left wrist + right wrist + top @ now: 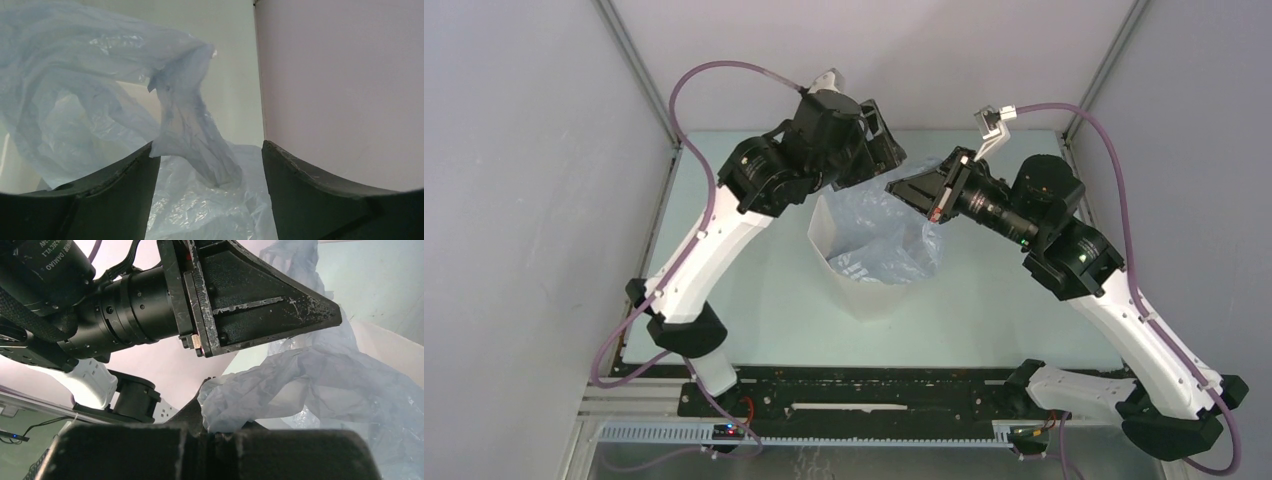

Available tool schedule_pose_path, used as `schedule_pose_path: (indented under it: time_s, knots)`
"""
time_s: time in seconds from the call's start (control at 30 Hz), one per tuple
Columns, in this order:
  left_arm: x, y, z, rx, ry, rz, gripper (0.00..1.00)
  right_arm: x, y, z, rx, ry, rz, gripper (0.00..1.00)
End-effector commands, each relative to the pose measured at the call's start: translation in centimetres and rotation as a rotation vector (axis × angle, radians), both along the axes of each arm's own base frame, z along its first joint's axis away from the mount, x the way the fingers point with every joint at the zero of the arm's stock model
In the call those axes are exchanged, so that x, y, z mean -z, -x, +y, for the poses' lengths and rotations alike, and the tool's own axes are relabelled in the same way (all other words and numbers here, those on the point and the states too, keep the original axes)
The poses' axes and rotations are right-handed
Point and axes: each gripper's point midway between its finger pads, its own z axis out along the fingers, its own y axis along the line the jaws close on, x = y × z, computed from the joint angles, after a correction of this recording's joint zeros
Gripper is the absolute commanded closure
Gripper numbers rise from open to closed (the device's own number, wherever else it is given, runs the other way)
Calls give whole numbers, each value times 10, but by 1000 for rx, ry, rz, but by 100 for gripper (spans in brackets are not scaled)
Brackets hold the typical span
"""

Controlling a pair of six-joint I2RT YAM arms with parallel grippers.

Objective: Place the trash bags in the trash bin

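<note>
Left wrist cam, left gripper [208, 144]: jaws wide apart and not gripping anything. A twisted strand of the trash bag [192, 135] just hangs loose in the gap between the fingers.
Right gripper [212, 432]: fingers pressed together at the bottom of its own cam, with a crumpled fold of the pale-blue film pinched right at the seam.
Gripper spots: from the top cam, both wrists hover over the far side of the trash bin [864, 295], with the left one at the far-left of the rim and the right one at the far-right.
Trash bin: white and faceted, standing upright with its mouth open.
Inside the bin: the trash bag, and nothing else I can make out. Most of the wrinkly film fills the mouth.
Above the bin: one peak of film rises past the far rim toward the grippers, and some bulges over the right side of the rim.
Table [1024, 320]: pale green. The bin stands on it, between the two arms.
</note>
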Motion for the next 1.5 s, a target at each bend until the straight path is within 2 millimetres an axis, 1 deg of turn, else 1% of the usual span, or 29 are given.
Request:
schedule_pose_path:
  time_s: [0.0, 0.03, 0.07, 0.13, 0.17, 0.2, 0.27, 0.33, 0.37, 0.47, 0.5, 0.57, 0.6, 0.63, 0.67, 0.7, 0.73, 0.77, 0.8, 0.87, 0.93, 0.97, 1.03, 1.1, 1.17, 1.23, 1.37, 1.4, 1.47]
  knots:
    - [-31, 4, 21, -87, 62, -47, 22, -13, 3, -3, 6, -7, -50, 100]
    - [-31, 2, 23, -102, 56, -52, 26, -13, 3, -3, 7, -5, -51, 100]
    - [-34, -1, 25, -114, 55, -68, 32, -13, 3, -3, 7, -3, -52, 100]
    - [-42, -5, 29, -120, 41, -113, 50, -12, 4, -4, 8, 2, -50, 100]
    - [-45, -5, 30, -113, 37, -130, 58, -12, 4, -4, 10, 3, -48, 100]
    - [-48, -6, 31, -105, 34, -143, 62, -12, 4, -5, 12, 3, -49, 100]
    - [-53, -7, 35, -86, 26, -171, 73, -12, 4, -6, 17, 4, -49, 100]
    - [-62, -6, 40, -50, 28, -208, 94, -13, 4, -8, 27, 7, -54, 100]
    - [-70, -3, 42, -16, 34, -239, 99, -14, 3, -11, 40, 12, -56, 100]
    - [-98, 14, 61, 90, 24, -389, 100, -16, -7, -23, 114, 26, -64, 100]
    - [-101, 22, 72, 116, 20, -432, 100, -18, -10, -27, 130, 25, -71, 100]
    - [-101, 37, 94, 139, 72, -493, 100, -22, -18, -37, 166, 22, -77, 100]
    - [-94, 43, 105, 144, 116, -510, 100, -23, -22, -42, 185, 23, -81, 100]
    - [-98, 49, 117, 143, 194, -550, 100, -23, -26, -47, 205, 31, -82, 100]
    - [-82, 59, 121, 166, 216, -541, 100, -21, -30, -53, 224, 41, -81, 100]
    - [-76, 63, 128, 163, 242, -555, 100, -18, -33, -59, 242, 57, -75, 100]
    - [-71, 73, 132, 170, 267, -555, 100, -14, -34, -63, 251, 75, -70, 100]
    - [-63, 78, 129, 195, 283, -547, 100, -9, -34, -67, 254, 91, -61, 99]
    - [-60, 84, 125, 226, 311, -543, 100, -4, -32, -71, 256, 110, -48, 97]
    - [-58, 92, 118, 269, 383, -540, 100, 6, -25, -76, 249, 139, -18, 89]
    - [-57, 96, 116, 281, 421, -541, 100, 18, -12, -78, 217, 173, 17, 80]
    - [-59, 98, 117, 283, 427, -552, 100, 25, -5, -82, 209, 199, 39, 75]
    - [-63, 101, 120, 279, 416, -568, 100, 39, 6, -96, 233, 264, 73, 57]
    - [-63, 101, 121, 277, 409, -568, 100, 53, 19, -116, 274, 342, 112, 41]
    - [-60, 99, 118, 286, 404, -556, 100, 54, 30, -132, 307, 387, 107, 25]
    - [-59, 96, 115, 291, 403, -545, 100, 52, 41, -145, 327, 415, 100, 15]
    - [-61, 93, 117, 281, 381, -550, 100, 42, 56, -164, 371, 445, 92, 7]
    - [-62, 94, 117, 282, 374, -551, 100, 38, 56, -173, 412, 458, 91, 5]
    - [-64, 97, 119, 290, 360, -559, 100, 19, 60, -184, 454, 457, 55, 5]
